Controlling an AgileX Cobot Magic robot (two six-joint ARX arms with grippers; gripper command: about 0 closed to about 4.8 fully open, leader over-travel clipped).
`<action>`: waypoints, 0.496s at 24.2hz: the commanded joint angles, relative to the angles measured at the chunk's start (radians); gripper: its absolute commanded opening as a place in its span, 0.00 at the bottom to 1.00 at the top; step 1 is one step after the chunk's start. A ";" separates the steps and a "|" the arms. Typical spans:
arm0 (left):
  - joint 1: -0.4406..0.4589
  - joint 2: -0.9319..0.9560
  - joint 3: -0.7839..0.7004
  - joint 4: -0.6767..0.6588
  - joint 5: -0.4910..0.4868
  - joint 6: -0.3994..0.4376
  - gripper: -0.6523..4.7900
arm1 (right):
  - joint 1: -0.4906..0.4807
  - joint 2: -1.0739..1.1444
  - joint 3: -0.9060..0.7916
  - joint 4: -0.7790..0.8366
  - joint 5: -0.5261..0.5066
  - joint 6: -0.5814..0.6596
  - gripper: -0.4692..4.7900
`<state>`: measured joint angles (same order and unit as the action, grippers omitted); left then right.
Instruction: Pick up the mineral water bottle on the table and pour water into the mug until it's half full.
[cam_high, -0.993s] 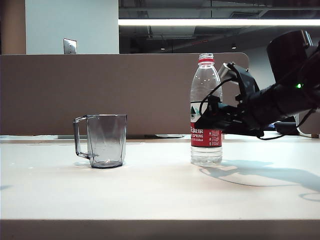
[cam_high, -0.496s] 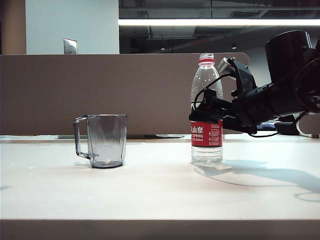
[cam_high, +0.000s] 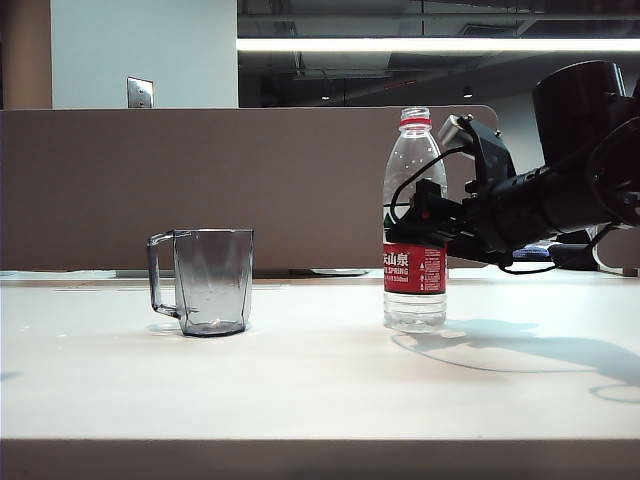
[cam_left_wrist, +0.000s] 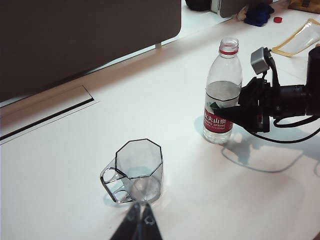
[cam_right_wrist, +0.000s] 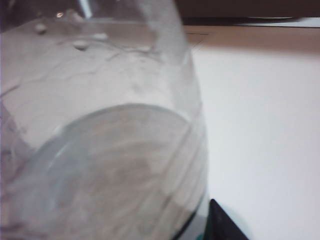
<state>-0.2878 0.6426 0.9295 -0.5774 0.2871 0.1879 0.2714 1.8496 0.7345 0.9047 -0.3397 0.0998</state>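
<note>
The mineral water bottle (cam_high: 414, 160) stands upright and uncapped on the white table (cam_high: 300, 380), right of centre, with water (cam_high: 414, 308) in it. My right gripper (cam_high: 408, 236) reaches in level from the right and is closing on the bottle at the top of its red label. In the right wrist view the bottle (cam_right_wrist: 100, 150) fills the left part of the frame and one fingertip (cam_right_wrist: 222, 225) lies against its side. The empty smoky mug (cam_high: 212, 280) stands to the left, handle pointing left. My left gripper (cam_left_wrist: 141, 212) hovers shut, well above the table, and is out of the exterior view.
A brown partition (cam_high: 200, 180) runs along the back of the table. A cable slot (cam_left_wrist: 45, 117) lies in the table near it. Beyond the bottle are a red cap (cam_left_wrist: 277, 19), a blue cloth (cam_left_wrist: 259, 14) and a clear plastic bag (cam_left_wrist: 300, 37).
The right gripper has risen to the top of the bottle's label and its jaws are closing onto it. The bottle has nudged slightly right. The mug has not moved.
</note>
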 joint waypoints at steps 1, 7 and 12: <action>0.001 -0.002 0.003 0.009 0.002 0.003 0.11 | 0.001 -0.006 0.005 0.010 0.006 -0.010 0.67; 0.001 -0.002 0.003 0.010 0.002 0.003 0.11 | 0.001 -0.014 0.005 -0.002 0.013 -0.035 0.67; 0.001 -0.002 0.003 0.010 0.002 0.003 0.11 | 0.001 -0.057 0.005 -0.016 0.035 -0.049 0.67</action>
<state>-0.2878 0.6426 0.9295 -0.5774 0.2871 0.1879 0.2714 1.8160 0.7334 0.8551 -0.3206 0.0582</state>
